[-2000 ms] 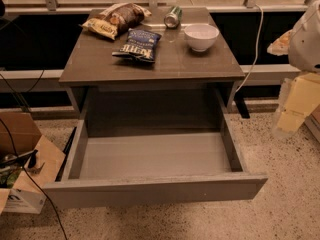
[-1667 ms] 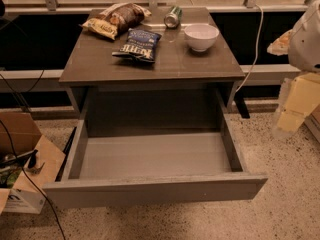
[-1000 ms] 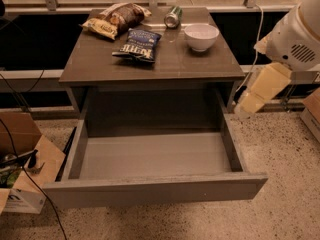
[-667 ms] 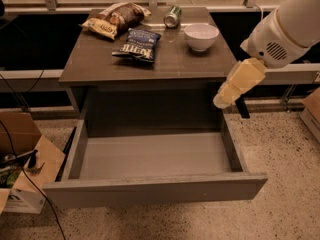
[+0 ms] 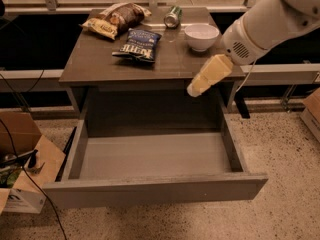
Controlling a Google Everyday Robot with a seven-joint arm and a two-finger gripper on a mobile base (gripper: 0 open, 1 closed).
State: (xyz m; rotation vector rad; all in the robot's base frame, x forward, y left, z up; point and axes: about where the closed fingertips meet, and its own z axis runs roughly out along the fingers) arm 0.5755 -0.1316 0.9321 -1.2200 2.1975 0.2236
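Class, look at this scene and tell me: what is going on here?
A white robot arm reaches in from the right. Its cream gripper hovers at the front right edge of the grey table, above the open grey drawer. Nearest it stands a white bowl; a blue crisp bag, a brown snack bag and a green can lie beyond.

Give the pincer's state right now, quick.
Pincer: at the front right edge of the brown wooden table, above the open grey drawer; open or closed cannot be told.
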